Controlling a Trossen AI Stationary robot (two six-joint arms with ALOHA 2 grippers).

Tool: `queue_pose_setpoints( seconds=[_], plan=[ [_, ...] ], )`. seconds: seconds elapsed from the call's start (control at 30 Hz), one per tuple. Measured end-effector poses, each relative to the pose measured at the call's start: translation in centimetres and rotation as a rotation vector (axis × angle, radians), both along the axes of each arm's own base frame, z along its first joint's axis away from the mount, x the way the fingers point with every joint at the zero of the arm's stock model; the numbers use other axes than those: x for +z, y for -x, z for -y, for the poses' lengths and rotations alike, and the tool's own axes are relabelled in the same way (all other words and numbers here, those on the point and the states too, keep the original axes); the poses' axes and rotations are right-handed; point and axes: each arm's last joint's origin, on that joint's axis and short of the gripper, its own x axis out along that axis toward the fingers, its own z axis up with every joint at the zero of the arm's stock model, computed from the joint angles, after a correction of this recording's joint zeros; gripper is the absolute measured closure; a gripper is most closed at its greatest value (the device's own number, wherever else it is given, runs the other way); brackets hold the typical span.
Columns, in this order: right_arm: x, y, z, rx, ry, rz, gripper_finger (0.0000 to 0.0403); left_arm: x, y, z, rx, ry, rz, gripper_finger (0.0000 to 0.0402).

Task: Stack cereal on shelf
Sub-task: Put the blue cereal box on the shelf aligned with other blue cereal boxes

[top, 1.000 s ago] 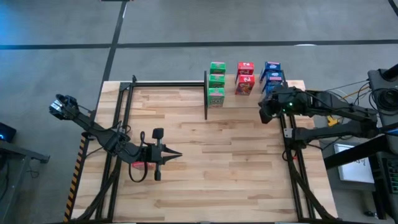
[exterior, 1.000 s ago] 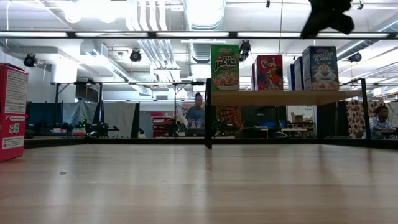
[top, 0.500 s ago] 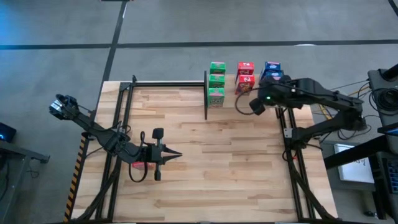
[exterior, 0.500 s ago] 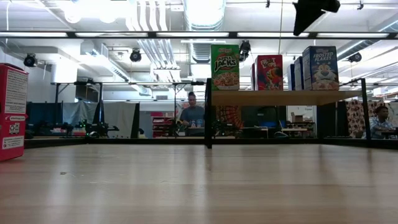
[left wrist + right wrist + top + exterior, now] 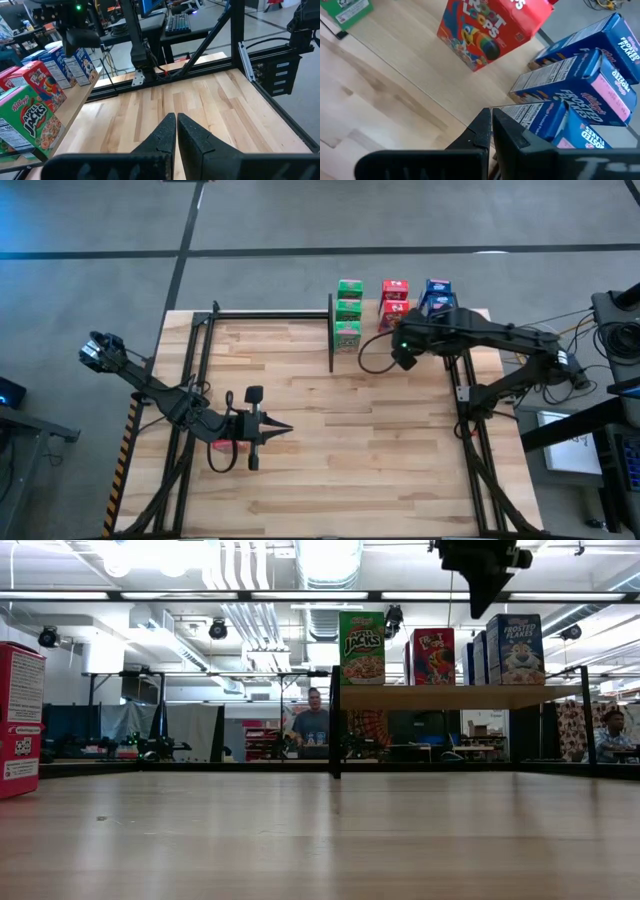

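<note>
Plank tabletop (image 5: pixel 330 440) fills the middle of the room, with the shelf (image 5: pixel 415 330) standing at its far edge. Green cereal boxes (image 5: pixel 348 310), red cereal boxes (image 5: pixel 394 295) and blue cereal boxes (image 5: pixel 437 295) stand in rows on the shelf. Another red box (image 5: pixel 20 720) lies by the left gripper (image 5: pixel 285 430), which is held high over the table, fingers clenched on nothing. Raised beside the shelf's front edge, the right gripper (image 5: pixel 398 358) hangs with fingers pressed together, empty.
</note>
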Motion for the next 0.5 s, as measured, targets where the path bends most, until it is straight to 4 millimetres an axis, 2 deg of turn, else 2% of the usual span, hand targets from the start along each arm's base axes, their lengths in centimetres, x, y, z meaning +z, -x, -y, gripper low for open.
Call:
queue_pose_setpoints(
  seconds=[0.5],
  plan=[
    [-0.18,0.60,0.96,-0.058,0.017,-0.054,0.0394,-0.07,0.01,-0.01,0.000,-0.004,-0.006,0.0401]
  ],
)
